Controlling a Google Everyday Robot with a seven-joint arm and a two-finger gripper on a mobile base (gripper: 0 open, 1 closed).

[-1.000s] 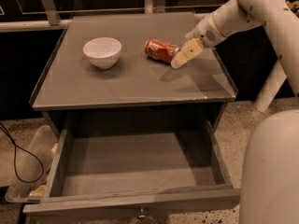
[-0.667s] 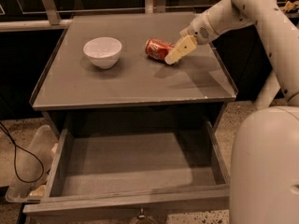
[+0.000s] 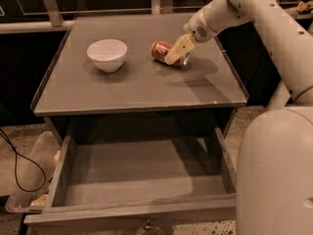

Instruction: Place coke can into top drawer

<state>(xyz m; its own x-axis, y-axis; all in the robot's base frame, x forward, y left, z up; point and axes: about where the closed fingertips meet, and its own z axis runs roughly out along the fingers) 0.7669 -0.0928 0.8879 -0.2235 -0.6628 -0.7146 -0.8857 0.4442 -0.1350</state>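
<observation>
The coke can [image 3: 161,51], red with white lettering, lies on its side on the grey cabinet top [image 3: 137,82], right of centre. My gripper [image 3: 174,55] reaches in from the upper right and sits over the can's right end, its cream finger [image 3: 179,49] lying across the can. The top drawer [image 3: 142,180] is pulled open below the cabinet top, its flat bottom bare, with the small metal pull [image 3: 148,226] at its front panel.
A white bowl [image 3: 107,54] stands on the cabinet top, left of the can. My white arm and base [image 3: 276,170] fill the right side. A clear plastic bin [image 3: 30,180] and a black cable [image 3: 14,165] lie on the floor at the left.
My gripper has moved left along the cabinet top and now lies over the can's right end. The can, bowl and drawer have not moved.
</observation>
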